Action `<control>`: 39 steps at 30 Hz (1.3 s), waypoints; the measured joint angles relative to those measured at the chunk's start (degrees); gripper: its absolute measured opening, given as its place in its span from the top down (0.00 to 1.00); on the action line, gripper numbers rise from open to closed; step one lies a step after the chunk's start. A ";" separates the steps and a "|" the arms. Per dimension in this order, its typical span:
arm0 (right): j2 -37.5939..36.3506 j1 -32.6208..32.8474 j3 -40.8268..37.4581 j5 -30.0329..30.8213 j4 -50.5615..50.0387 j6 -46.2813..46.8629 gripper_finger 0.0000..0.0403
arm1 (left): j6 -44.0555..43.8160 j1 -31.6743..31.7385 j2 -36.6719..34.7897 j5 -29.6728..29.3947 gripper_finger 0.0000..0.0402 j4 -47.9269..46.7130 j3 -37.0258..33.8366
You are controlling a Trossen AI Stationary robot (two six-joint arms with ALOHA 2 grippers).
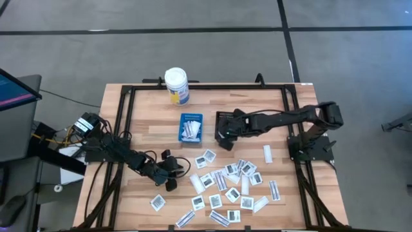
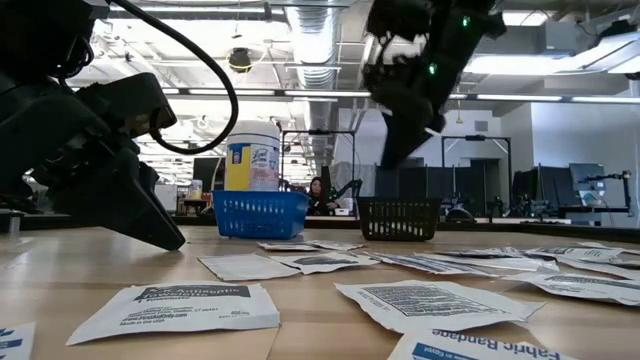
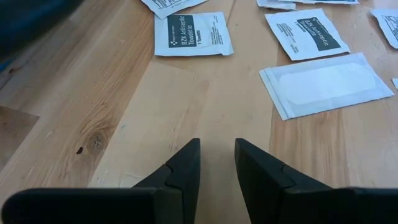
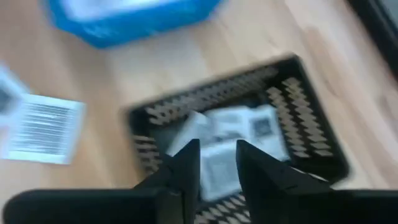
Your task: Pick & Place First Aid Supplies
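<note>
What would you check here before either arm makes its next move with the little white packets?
1. Right gripper over the black mesh tray: ok.
2. Right fingers parted with nothing between them: ok.
3. White paper packets already lying inside the black tray: ok.
4. Blue mesh tray also holds white packets: ok.
5. Left gripper low over bare wood, slightly open, holding nothing: ok; the nearest flat white strip packet lies ahead of it.
6. Loose packets left on the wooden table: many, so not ok.
</note>
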 joint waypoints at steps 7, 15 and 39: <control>1.00 7.46 0.31 -4.85 10.73 -1.62 0.73 | 0.00 0.00 0.00 0.00 0.75 0.04 0.00; 12.45 13.44 0.33 -12.72 28.41 -20.00 0.73 | 0.00 0.00 0.00 0.02 0.75 0.21 -0.04; 28.94 11.51 17.16 -14.19 13.46 -21.43 0.54 | 0.02 -0.11 0.00 -0.07 0.75 0.49 -0.48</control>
